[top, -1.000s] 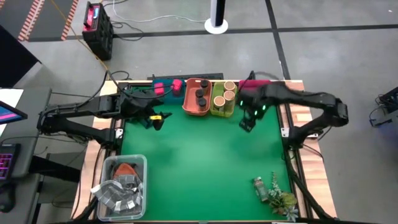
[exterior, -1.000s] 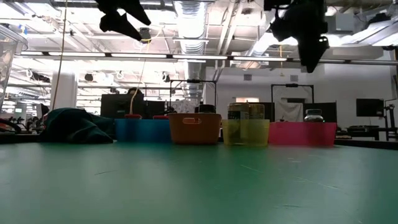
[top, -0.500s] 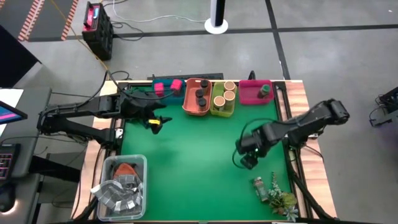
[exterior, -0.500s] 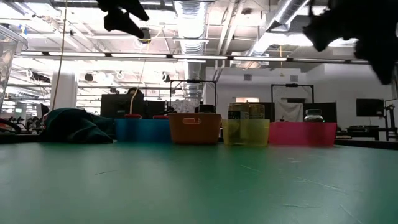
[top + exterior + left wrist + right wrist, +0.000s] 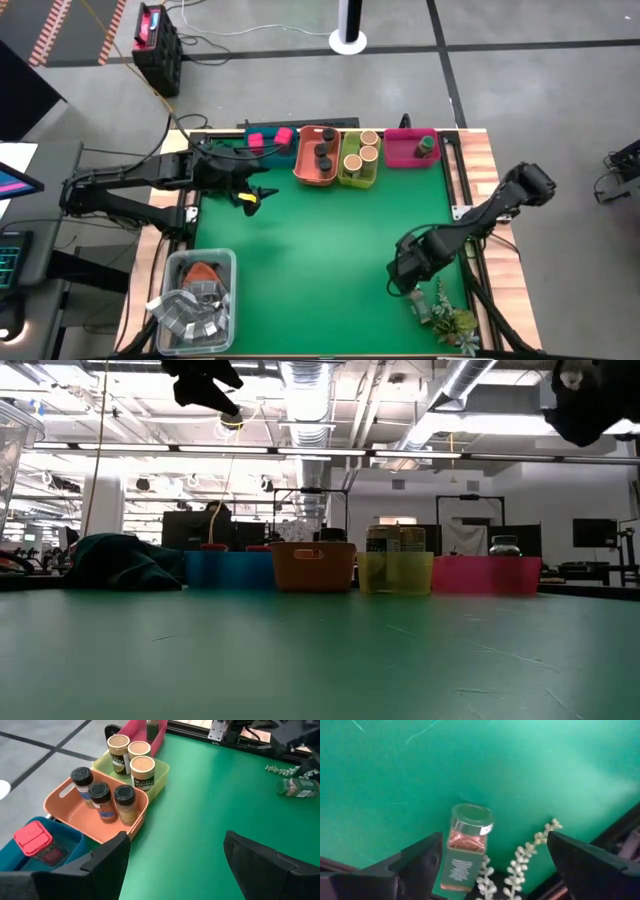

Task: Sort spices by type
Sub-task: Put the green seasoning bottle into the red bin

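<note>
A green-lidded spice jar point(image 5: 465, 847) lies on its side on the green mat near the right near corner point(image 5: 418, 303). My right gripper point(image 5: 494, 836) hangs open just above and left of it point(image 5: 405, 275), touching nothing. My left gripper point(image 5: 176, 837) waits open over the mat's far left point(image 5: 250, 192). At the far edge stand a blue tray with pink boxes point(image 5: 268, 139), an orange tray of dark-lidded jars point(image 5: 102, 800), a yellow-green tray of tan-topped cylinders point(image 5: 131, 762) and a pink tray with a green-topped jar point(image 5: 425, 146).
A leafy plant sprig point(image 5: 455, 322) lies right beside the lying jar, its pale stems point(image 5: 520, 865) close to it. A clear tub of grey packets point(image 5: 198, 300) sits at the near left corner. The middle of the green mat point(image 5: 320, 250) is bare.
My right gripper has swept from the pink tray at the far edge toward the table's near right corner and now hangs by the lying green-lidded jar.
</note>
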